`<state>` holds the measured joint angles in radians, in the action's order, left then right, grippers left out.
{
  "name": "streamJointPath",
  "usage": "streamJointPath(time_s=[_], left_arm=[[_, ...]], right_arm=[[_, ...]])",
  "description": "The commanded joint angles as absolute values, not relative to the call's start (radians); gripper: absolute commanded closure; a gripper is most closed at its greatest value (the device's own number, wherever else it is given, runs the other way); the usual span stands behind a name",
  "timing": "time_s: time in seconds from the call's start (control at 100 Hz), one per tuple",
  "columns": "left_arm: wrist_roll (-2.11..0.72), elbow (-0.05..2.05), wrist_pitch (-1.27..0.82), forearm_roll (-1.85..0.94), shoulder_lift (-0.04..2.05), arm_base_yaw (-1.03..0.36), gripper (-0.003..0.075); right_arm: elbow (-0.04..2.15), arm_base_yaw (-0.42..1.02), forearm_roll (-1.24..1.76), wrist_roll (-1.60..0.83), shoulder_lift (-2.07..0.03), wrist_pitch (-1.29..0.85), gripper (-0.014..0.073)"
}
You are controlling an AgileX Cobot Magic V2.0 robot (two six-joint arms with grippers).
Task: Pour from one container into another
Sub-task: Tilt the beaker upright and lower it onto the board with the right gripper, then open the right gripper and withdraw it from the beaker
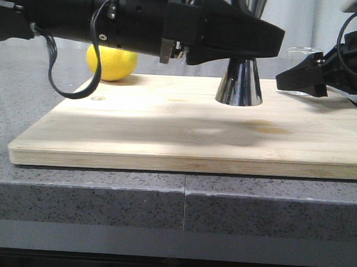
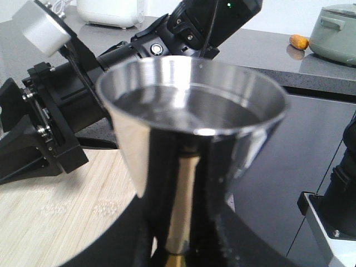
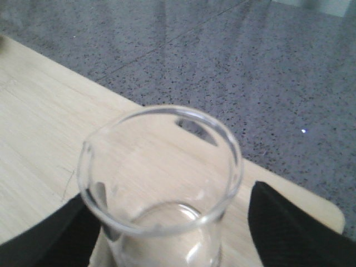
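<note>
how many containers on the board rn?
1. The shiny steel hourglass jigger is in the air above mid-board, held by the left gripper. The small clear glass beaker sits near the board's right rear, between the right gripper's fingers. Arms may hide others.

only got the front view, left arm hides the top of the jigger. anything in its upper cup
Observer: The left wrist view looks into the jigger. A level line rings the inside below the rim. It looks like liquid, but reflections make that uncertain.
Operator: is the right hand on the beaker yet
Observer: The right wrist view shows the beaker upright between the fingers of the right hand, with a gap on one side, so it is not clamped.
Operator: anything in the beaker
Observer: Its bottom looks clear, with no liquid line that I can see.
</note>
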<state>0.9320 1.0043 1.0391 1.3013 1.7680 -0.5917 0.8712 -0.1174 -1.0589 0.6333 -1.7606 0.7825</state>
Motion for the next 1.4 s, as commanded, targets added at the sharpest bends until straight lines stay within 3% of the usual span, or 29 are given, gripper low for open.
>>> streamJointPath(time_s=[0.0, 0.43, 1.05, 1.39], left_arm=[[0.940, 1.034, 1.105, 1.256, 1.714, -0.591, 0.0741], [0.940, 1.034, 1.105, 1.256, 1.714, -0.591, 0.0741], [0.936, 1.135, 1.062, 1.256, 1.714, -0.453, 0.0741], [0.848, 1.138, 1.009, 1.245, 1.719, -0.444, 0.0741]], right_arm=[[0.894, -0.124, -1.003, 0.626, -1.723, 0.854, 0.0029], [0.896, -0.124, -0.973, 0.626, -1.641, 0.889, 0.0011], [0.896, -0.124, -0.936, 0.635, -1.300, 0.909, 0.0011], [0.896, -0.124, -0.938, 0.665, -1.207, 0.913, 0.0011]])
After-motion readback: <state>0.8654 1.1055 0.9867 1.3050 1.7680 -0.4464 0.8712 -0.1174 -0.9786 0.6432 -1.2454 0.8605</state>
